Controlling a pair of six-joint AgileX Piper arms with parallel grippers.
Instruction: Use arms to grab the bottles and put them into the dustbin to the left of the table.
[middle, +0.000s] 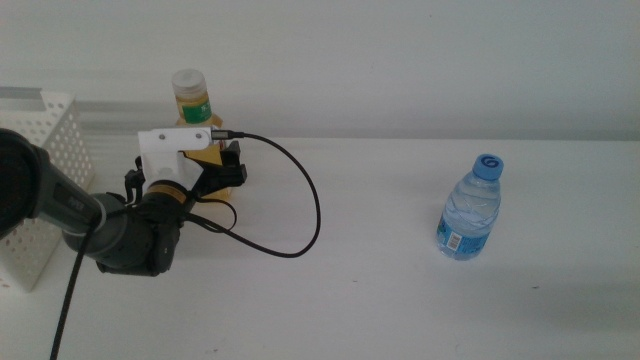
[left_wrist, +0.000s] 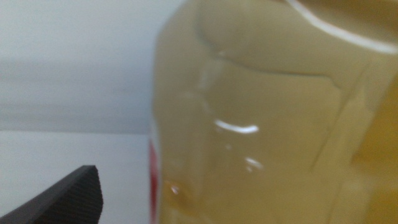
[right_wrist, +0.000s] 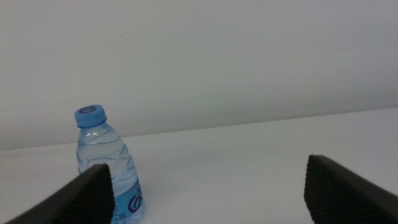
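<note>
The left gripper (middle: 222, 172) reached the yellow bottle (middle: 192, 100) near the table's (middle: 380, 290) far left edge beside the bin (middle: 45, 150), its jaws open, while the right gripper (right_wrist: 208, 186) waited wide open.

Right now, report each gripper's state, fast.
Left gripper: at the tall yellow-liquid bottle; open, not gripping it.
Right gripper: open, empty, waiting near the small clear blue-capped water bottle.

Left arm (middle: 120, 225) reaches in from the left, its gripper (middle: 222, 172) at the yellow bottle (middle: 193, 105), beside the white basket (middle: 45, 150). Water bottle (middle: 470, 210) stands upright, well apart to the right; a black cable (middle: 300, 200) loops across the table (middle: 380, 290)
</note>
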